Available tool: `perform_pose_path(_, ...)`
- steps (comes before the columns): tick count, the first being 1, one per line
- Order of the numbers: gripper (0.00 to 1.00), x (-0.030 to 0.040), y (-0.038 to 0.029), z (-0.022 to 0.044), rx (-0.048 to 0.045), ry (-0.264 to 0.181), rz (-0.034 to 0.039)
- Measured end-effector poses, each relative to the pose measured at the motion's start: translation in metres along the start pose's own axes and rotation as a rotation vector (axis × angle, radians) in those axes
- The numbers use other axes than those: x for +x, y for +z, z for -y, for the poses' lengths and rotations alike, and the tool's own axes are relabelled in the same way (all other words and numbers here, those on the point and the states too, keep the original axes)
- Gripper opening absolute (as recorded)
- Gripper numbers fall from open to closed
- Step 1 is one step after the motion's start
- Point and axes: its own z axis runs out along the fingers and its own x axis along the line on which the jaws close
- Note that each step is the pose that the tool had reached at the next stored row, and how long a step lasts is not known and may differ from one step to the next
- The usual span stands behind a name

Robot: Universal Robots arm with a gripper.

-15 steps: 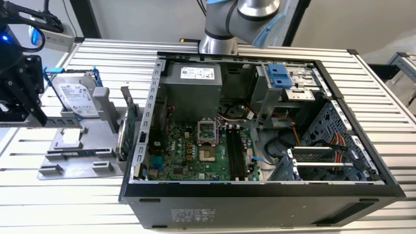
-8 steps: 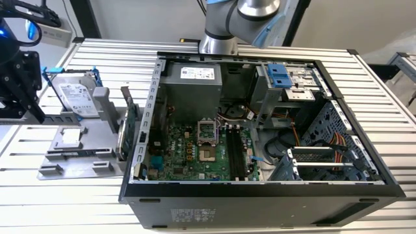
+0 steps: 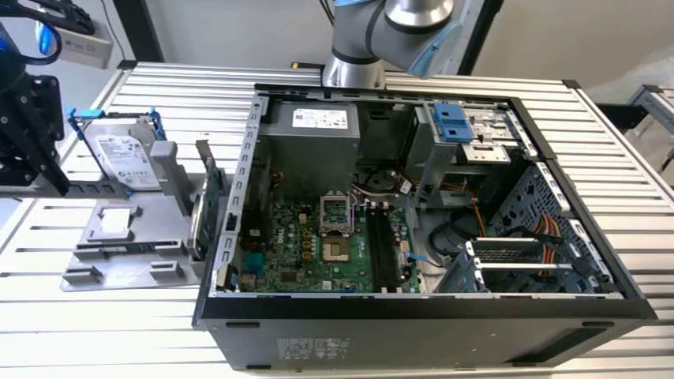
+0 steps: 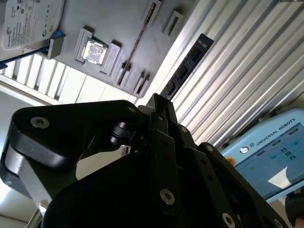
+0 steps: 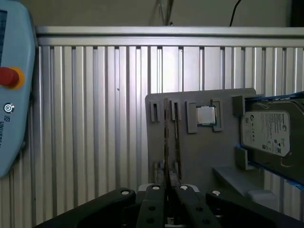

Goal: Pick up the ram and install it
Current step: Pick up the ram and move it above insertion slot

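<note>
The ram (image 4: 187,64), a long narrow stick with a row of black chips, juts out from the fingertips of my gripper (image 4: 159,102) in the second wrist view, over the slatted table beside the grey holder tray (image 4: 118,28). The first wrist view has the ram (image 5: 166,142) as a thin edge-on line running from my gripper (image 5: 167,187) across the tray (image 5: 199,152). The fingers stand close together on its near end. At the exterior view's far left, my black gripper (image 3: 30,134) hangs above the table, left of the tray (image 3: 137,237).
The open computer case (image 3: 421,312) lies at the exterior view's right, its motherboard memory slots (image 3: 381,245) exposed. The tray also carries a hard drive (image 3: 125,158), a processor chip (image 5: 205,115) and an upright green expansion card (image 3: 207,197). A light-blue teach pendant (image 5: 12,95) lies on the table.
</note>
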Motion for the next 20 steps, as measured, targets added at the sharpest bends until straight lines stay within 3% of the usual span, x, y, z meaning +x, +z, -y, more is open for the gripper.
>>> perform_pose_path(20, 0.00, -0.0004, -0.0212, -0.0007, -0.0001, 0.000, -0.0001)
